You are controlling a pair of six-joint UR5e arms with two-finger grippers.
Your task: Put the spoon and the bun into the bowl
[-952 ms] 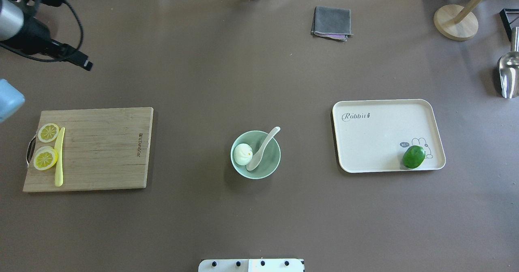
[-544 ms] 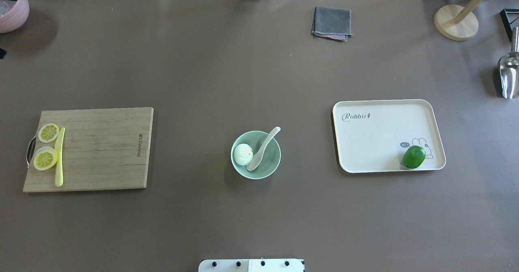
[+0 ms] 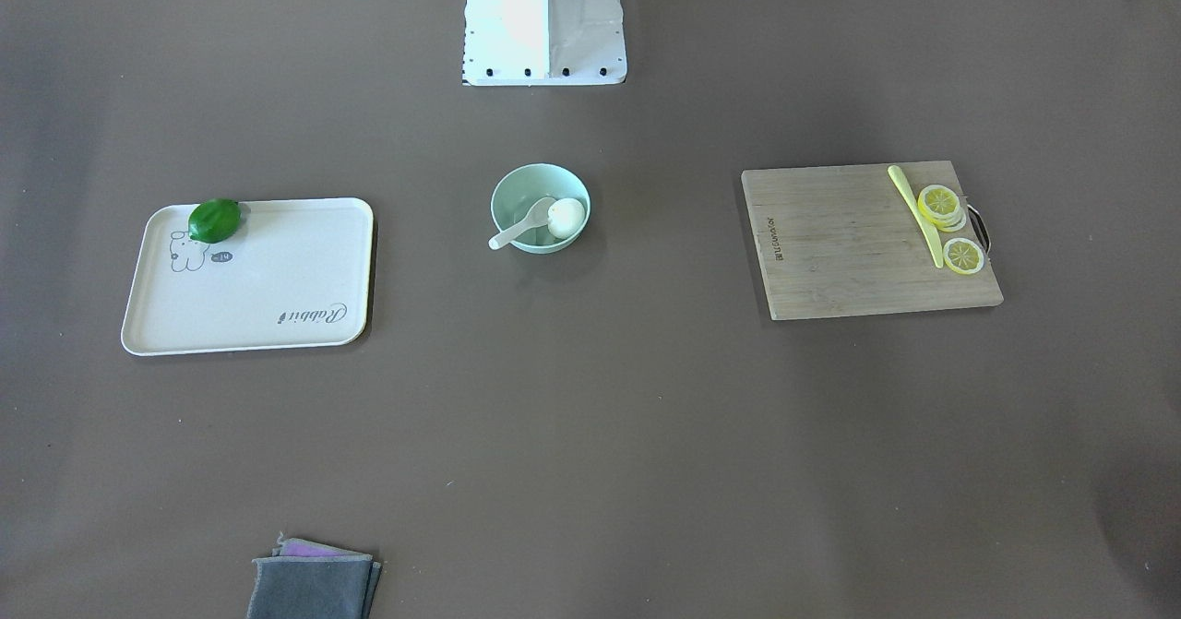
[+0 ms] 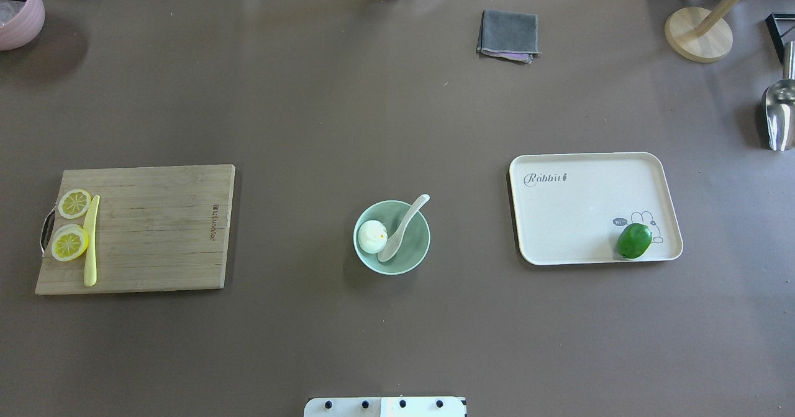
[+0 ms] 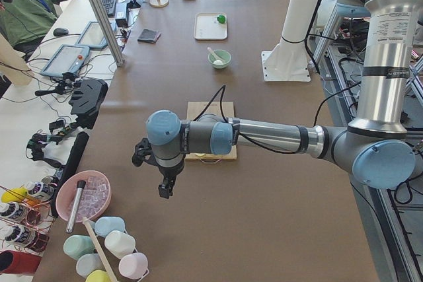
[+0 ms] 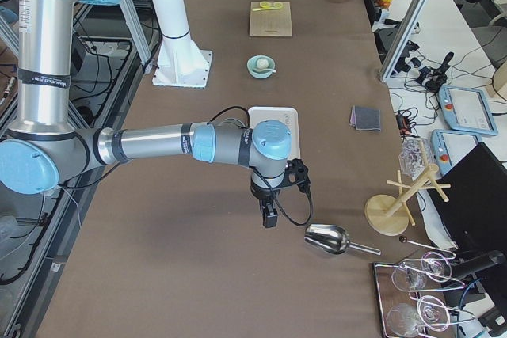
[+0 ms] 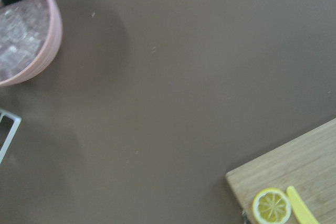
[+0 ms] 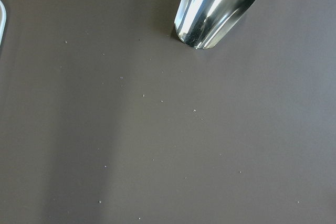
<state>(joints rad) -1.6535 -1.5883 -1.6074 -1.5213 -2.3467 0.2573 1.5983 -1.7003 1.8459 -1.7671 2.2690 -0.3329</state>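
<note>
While the bun [image 4: 372, 237] and spoon [image 4: 402, 227] are lying in the mint bowl [image 4: 417, 254], I am hanging both arms out wide.
Starting at the left, my left gripper [image 5: 165, 188] is hovering between the pink bowl [image 4: 18, 13] and the cutting board [image 4: 155, 230] with its lemon slices [image 4: 69, 243] and yellow knife [image 4: 91, 243]; how far it is open I cannot tell. At centre, the spoon's handle is poking over the rim, so I judge a careless sweep could flip it out. Rightward, past the tray [image 4: 577, 218] and green fruit [image 4: 633, 240], my right gripper [image 6: 269, 218] is hanging beside the metal scoop [image 4: 777, 115], its opening likewise unclear; the tray is lying between it and the bowl.
</note>
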